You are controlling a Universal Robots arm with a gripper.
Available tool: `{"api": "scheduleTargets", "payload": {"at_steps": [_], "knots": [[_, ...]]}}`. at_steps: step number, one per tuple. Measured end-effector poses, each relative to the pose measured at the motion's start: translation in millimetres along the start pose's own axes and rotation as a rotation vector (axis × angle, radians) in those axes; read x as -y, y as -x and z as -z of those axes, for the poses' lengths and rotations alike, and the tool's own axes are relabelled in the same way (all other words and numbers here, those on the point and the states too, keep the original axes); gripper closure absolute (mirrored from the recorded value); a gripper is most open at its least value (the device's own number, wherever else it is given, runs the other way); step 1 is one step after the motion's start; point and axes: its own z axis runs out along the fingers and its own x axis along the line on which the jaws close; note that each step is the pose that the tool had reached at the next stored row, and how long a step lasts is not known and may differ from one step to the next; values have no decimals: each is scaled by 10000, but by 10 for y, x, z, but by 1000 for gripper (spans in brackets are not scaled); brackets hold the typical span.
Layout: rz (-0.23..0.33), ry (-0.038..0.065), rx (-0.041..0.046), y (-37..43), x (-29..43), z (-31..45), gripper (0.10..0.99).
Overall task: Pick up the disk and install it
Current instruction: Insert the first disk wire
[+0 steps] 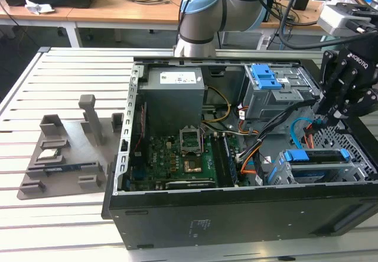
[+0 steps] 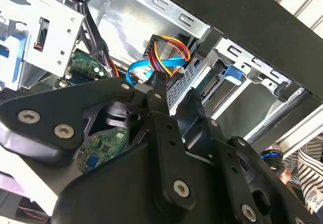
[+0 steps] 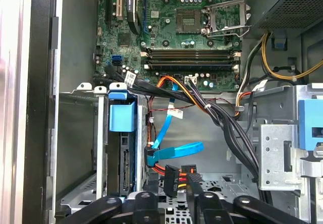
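Bright even light, soft shadows; glare on slatted table (image 1: 59, 85); dark case interior.

My gripper (image 1: 328, 119) sits low over the case's drive corner; the case wall and cables hide the tips of my jaws in the exterior view. In the second wrist view they are in sight. The disk (image 3: 126, 158) stands edge-on in its cage (image 3: 83, 148); its label is hidden. The cage lies within the picture.

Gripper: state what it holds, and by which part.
Cannot be told: the gripper is right at the black plug with coloured wires, grip unclear. The blue-framed silver disk sits in its bay.
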Motion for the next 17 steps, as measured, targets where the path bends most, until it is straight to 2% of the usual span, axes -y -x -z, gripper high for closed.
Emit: {"api": "scheduleTargets", "payload": {"at_steps": [2,8,12,15,17], "knots": [[-3,1,-38,2,1,-22,725],[-23,4,-352,7,7,-110,725],[-24,5,-357,7,7,-111,741],[-24,5,-359,7,7,-111,918],[-24,5,-362,7,7,-111,918]]}}
